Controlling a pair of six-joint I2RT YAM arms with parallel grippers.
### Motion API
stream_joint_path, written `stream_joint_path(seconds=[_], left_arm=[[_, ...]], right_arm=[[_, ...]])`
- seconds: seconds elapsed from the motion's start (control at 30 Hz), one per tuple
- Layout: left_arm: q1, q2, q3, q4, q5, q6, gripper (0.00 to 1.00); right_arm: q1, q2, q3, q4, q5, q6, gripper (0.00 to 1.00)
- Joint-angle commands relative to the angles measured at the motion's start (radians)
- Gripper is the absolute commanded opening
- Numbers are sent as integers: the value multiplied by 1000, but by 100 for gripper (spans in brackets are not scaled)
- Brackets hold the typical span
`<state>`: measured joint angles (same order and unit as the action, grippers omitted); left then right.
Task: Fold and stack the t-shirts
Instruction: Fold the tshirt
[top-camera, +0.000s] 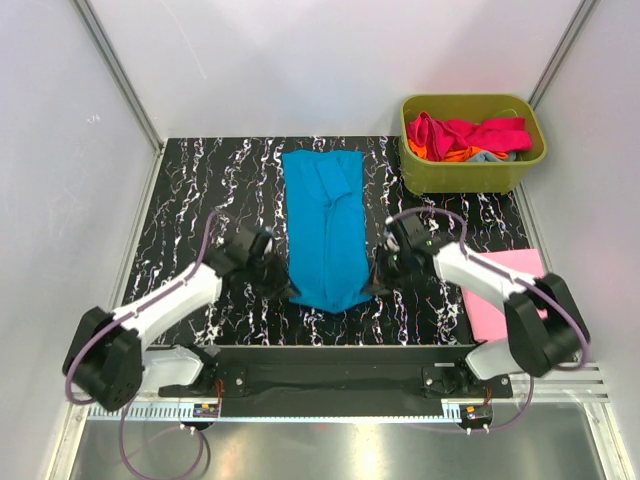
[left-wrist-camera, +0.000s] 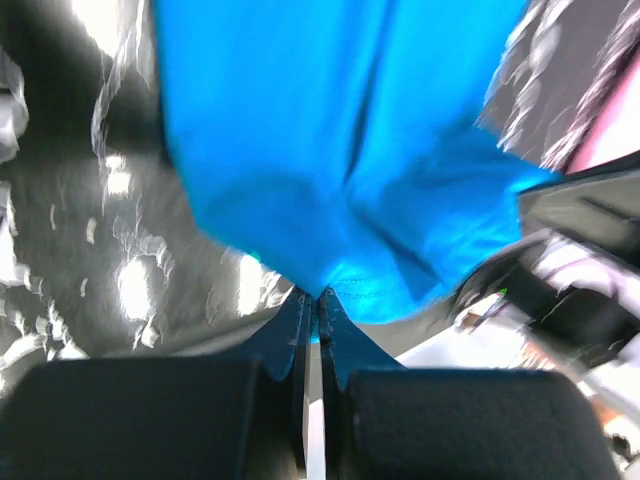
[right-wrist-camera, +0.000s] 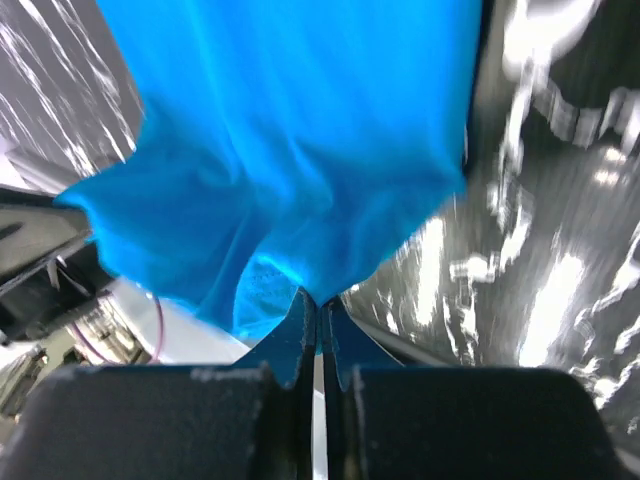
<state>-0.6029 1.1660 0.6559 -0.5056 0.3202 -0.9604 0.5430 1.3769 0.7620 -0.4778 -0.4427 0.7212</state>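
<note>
While both near corners are pinched, the blue shirt (top-camera: 325, 225) is set for a crosswise fold.
The left claw (top-camera: 277, 285) and right claw (top-camera: 380, 281) are each closed on a lower corner of the blue shirt, which lies at frame centre on the table (top-camera: 200, 190). The corners should be lifted together, kept level and taut, and laid on the upper hem. A pink shirt (top-camera: 505, 290) lies at lower right; other shirts (top-camera: 465, 135) are heaped in the tub (top-camera: 465, 178), upper right.

We see the left gripper (top-camera: 284, 291) pinching the near left corner of the cyan shirt (top-camera: 322, 225), the right gripper (top-camera: 377, 284) its near right. A pink shirt (top-camera: 487, 318) lies right of it, a tub (top-camera: 470, 175) beyond, rightward.
</note>
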Motion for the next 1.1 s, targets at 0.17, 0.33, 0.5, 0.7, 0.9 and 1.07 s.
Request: stream_joint_path(seconds=[0.17, 0.33, 0.5, 0.7, 0.9, 1.07], left_arm=[[216, 280, 358, -4, 13, 138, 0], [281, 440, 516, -8, 36, 180, 0], [342, 596, 651, -8, 80, 192, 0], [384, 718, 773, -8, 118, 190, 0], [391, 796, 841, -8, 143, 193, 0], [400, 842, 881, -8, 152, 193, 0]], right_arm=[[-146, 321, 397, -156, 12, -195, 0], [-201, 488, 667, -223, -24, -241, 0], [-244, 666, 906, -304, -50, -256, 0], [-276, 801, 1081, -349, -86, -263, 0], [-284, 886, 1177, -378, -106, -272, 0], [-296, 912, 1211, -386, -111, -278, 0]])
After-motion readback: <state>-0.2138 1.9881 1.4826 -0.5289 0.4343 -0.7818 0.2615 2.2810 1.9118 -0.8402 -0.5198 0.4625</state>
